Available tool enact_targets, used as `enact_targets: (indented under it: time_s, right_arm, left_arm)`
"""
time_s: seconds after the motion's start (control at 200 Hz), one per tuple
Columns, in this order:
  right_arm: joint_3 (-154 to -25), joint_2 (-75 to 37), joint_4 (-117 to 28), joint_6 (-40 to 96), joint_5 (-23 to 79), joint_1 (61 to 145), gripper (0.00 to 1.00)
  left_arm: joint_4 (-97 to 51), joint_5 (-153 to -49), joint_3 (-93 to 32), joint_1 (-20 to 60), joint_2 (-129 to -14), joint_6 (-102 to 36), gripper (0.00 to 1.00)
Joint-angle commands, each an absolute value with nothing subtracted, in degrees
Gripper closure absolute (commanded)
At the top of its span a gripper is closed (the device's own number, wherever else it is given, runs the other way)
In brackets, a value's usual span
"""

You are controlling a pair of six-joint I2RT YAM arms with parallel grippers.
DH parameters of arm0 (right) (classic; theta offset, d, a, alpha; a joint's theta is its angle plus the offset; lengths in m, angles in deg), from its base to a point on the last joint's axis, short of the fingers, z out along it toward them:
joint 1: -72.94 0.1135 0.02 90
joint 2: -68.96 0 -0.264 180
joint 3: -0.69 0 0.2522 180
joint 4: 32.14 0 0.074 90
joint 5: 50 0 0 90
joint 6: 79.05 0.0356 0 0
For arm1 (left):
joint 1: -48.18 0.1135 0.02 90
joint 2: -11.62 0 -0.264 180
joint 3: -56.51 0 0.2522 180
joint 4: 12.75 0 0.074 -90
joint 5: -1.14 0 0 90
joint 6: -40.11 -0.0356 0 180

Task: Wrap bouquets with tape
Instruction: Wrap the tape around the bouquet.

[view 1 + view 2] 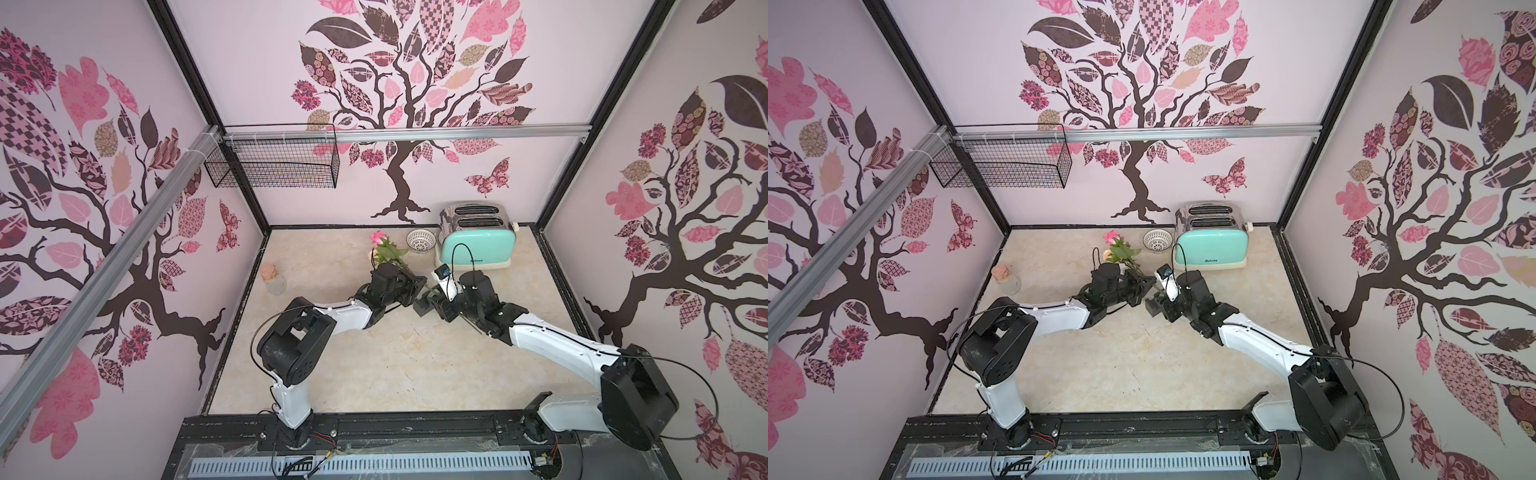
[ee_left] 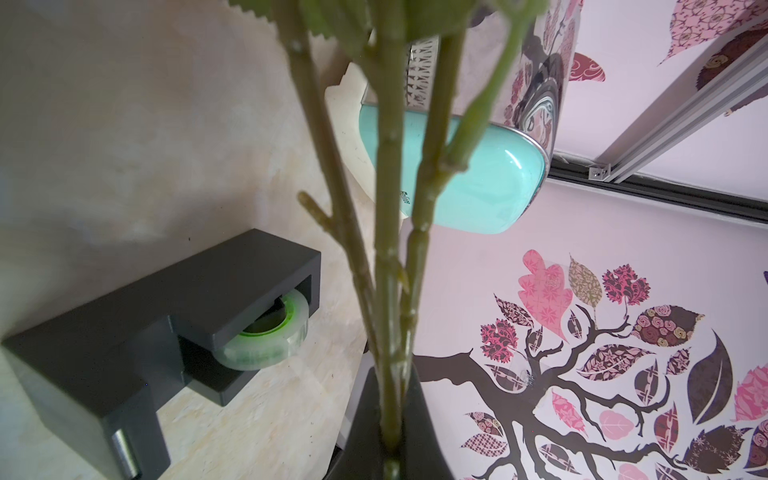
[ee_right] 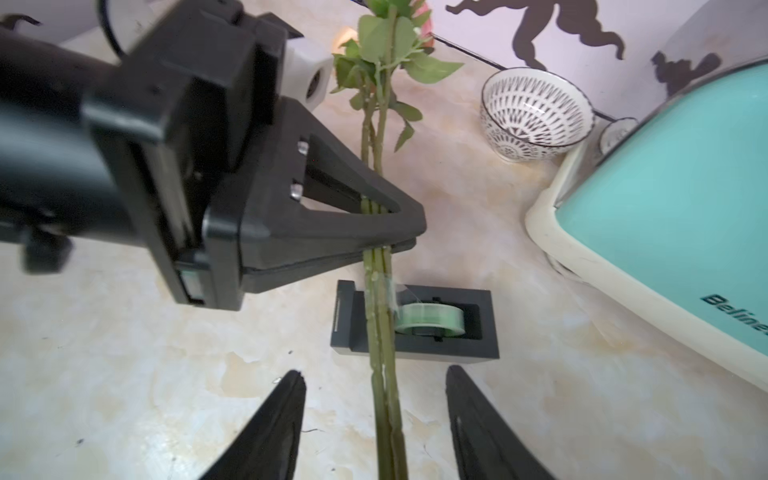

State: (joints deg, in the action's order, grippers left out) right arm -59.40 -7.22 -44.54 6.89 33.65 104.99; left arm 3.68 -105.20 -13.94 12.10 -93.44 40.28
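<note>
Green rose stems [image 3: 385, 415] look thin, bendy; grab low. Left tool [image 3: 399, 237] pinches them, right tool's [image 3: 374, 372] spread apart.

At the back of the beige marble-patterned tabletop [image 1: 374, 365] we see a mint-green toaster with a chrome top [image 1: 478, 245]. Just beside it sits a small white bowl with a dark pattern [image 1: 421, 241]. A cork-stoppered glass jar [image 1: 275, 280] stands well apart, near the left wall. Above, a black wire basket [image 1: 274, 166] hangs from a silver aluminium rail [image 1: 498, 132].
</note>
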Motion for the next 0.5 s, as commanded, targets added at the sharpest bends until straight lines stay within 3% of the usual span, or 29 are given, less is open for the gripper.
enact_targets:
  time_s: [0.0, 0.22, 0.495]
  right_arm:
    - [-62.9, -7.0, -47.9, 19.0, 18.4, 99.4, 0.39]
    - [-63.0, -9.2, -44.5, 29.1, 2.0, 93.5, 0.4]
    - [-61.8, -17.4, -38.0, 41.3, -11.6, 89.2, 0.52]
  left_arm:
    - [9.8, -107.8, -15.3, 12.7, -92.9, 35.1, 1.0]
    - [9.6, -110.2, -16.4, 12.6, -93.3, 30.4, 1.0]
    - [13.1, -111.2, -15.5, 12.7, -94.5, 30.5, 1.0]
